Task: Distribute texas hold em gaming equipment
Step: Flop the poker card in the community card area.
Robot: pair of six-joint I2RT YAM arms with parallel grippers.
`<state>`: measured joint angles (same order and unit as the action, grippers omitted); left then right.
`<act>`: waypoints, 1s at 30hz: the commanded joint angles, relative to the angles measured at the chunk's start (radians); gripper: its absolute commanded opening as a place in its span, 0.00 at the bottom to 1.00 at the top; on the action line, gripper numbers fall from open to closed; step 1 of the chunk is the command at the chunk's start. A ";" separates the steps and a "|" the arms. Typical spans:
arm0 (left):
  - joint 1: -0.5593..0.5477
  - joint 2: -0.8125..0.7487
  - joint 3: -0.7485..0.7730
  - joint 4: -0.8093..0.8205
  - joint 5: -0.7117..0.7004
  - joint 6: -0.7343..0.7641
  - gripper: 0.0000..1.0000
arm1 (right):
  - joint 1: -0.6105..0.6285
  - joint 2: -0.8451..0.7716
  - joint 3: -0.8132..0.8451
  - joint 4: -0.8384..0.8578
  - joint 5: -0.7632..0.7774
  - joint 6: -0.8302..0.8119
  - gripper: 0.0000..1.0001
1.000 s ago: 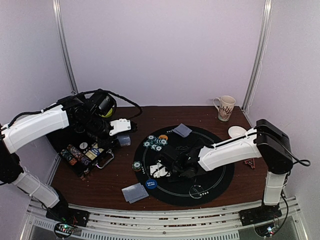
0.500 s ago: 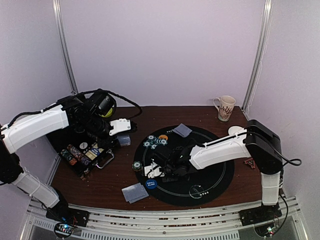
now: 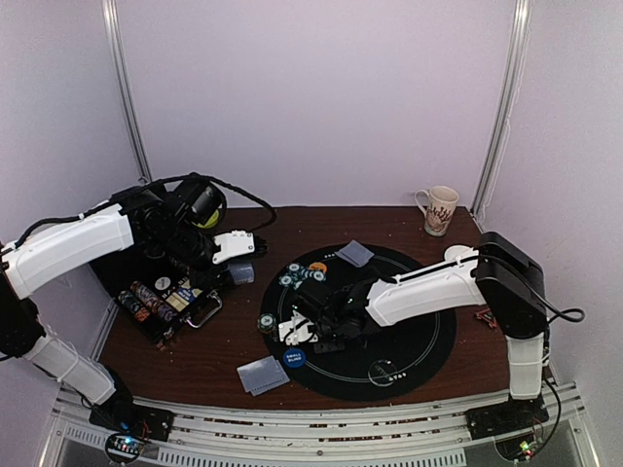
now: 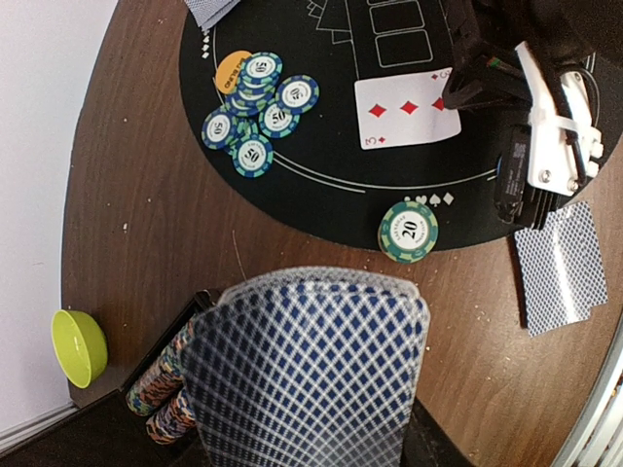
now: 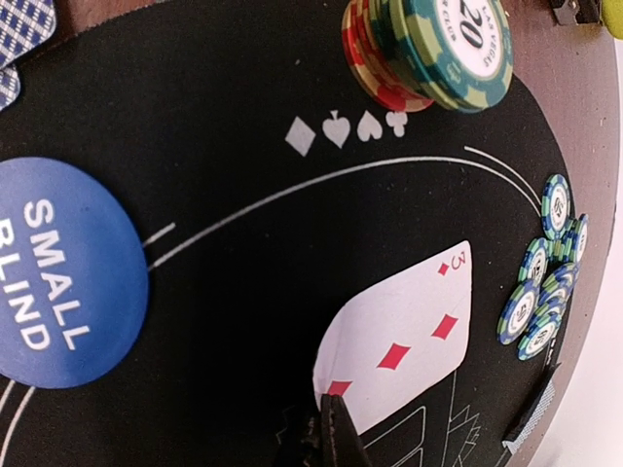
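Dark wood worktop [image 3: 219, 341], pale lilac walls [image 3: 311, 97] w/ metal posts [image 3: 125, 97]. Round black mat [image 3: 428, 336] centre-right. Patterned mug [image 3: 439, 209] far right, lime bowl [image 4: 78, 345] far left. Open chip case [image 3: 161, 302] at left, chips in rows on edge inside. Left end effector [image 3: 241, 268] partly closed on fanned blue-backed card stack [image 4: 307, 375], just right of case. Right end effector [image 5: 331, 433] fully closed, tips on corner of face-up 3 of diamonds [image 5: 399, 341] on mat; pinching or pressing, can't tell. Teal chips [image 4: 251, 107] on mat's far-left part.
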<state>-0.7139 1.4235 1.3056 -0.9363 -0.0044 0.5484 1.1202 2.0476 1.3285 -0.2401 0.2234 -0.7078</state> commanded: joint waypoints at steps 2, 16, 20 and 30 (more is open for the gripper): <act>0.006 -0.032 -0.003 0.026 0.004 0.000 0.46 | 0.004 0.017 0.017 -0.065 -0.067 0.017 0.00; 0.006 -0.026 -0.005 0.022 0.009 0.004 0.46 | 0.015 0.039 0.041 -0.077 -0.085 0.027 0.00; 0.006 -0.031 -0.007 0.024 0.008 0.004 0.46 | 0.014 0.043 0.043 -0.075 -0.090 0.024 0.00; 0.007 -0.036 -0.014 0.023 0.004 0.003 0.46 | 0.015 0.031 0.041 -0.098 -0.092 0.038 0.16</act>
<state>-0.7139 1.4162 1.2991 -0.9367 -0.0040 0.5484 1.1248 2.0609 1.3689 -0.2832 0.1688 -0.6857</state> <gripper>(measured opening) 0.466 0.107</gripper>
